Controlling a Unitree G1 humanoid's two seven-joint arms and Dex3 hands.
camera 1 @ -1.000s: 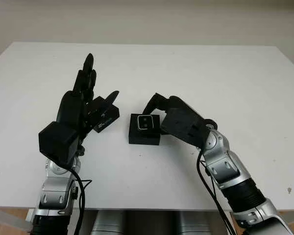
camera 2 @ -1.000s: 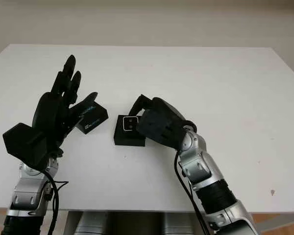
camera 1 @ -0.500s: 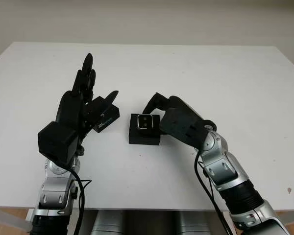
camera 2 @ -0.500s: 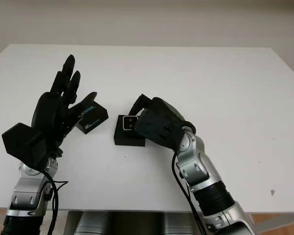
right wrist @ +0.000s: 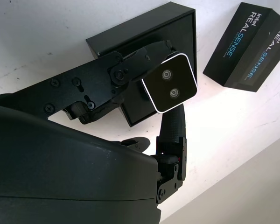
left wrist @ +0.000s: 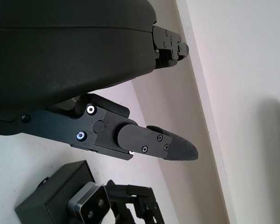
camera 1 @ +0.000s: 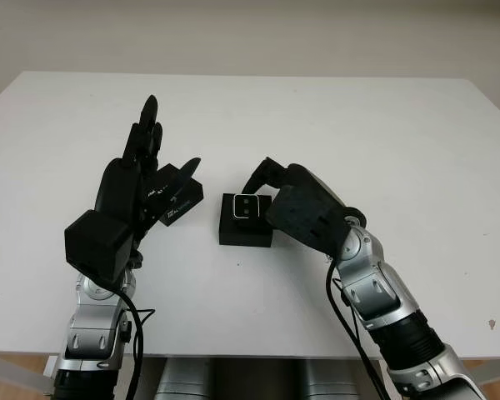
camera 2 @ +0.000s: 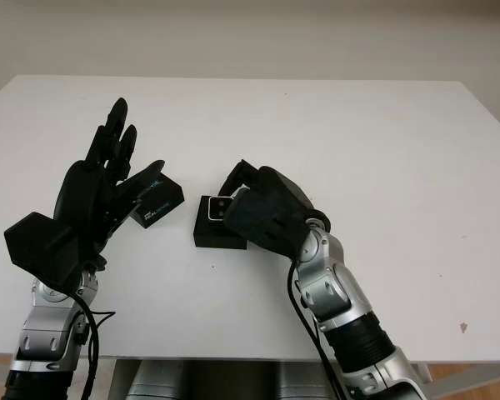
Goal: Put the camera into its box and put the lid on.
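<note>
Your right hand [camera 1: 304, 212] grips the camera [right wrist: 171, 88] over the box [camera 1: 246, 231] (left hand [camera 1: 129, 196] open, raised beside the lid [camera 1: 177, 202]); a tilted release could jam it.
</note>
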